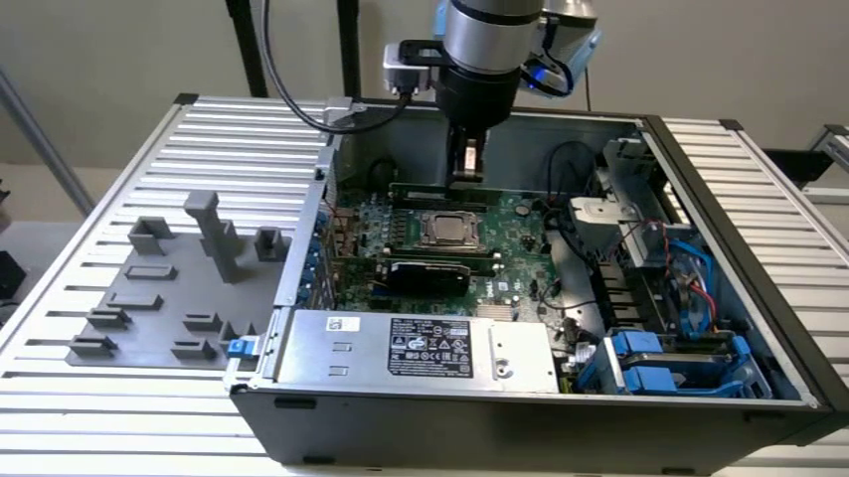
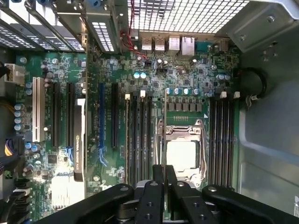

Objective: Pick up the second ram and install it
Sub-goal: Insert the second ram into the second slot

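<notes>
Black two-finger hand [image 2: 164, 170] clamped on slim green ram stick [image 2: 165, 123], poised at 12 o'clock of silver CPU socket [image 1: 451, 230], exterior view. Advice: keep stick parallel to black memory slots [image 2: 222, 140], press evenly.

You see the case [image 1: 531, 422] on the table [image 1: 239, 139], with the holder blocks [image 1: 213, 238] beside it on the exterior view's left. Inside, the motherboard [image 1: 518, 224] lies behind the power supply [image 1: 418, 348]. The gripper [image 1: 464, 179] hangs just behind the CPU socket [image 1: 451, 229], with the second ram [image 2: 165, 121] between its fingers.
</notes>
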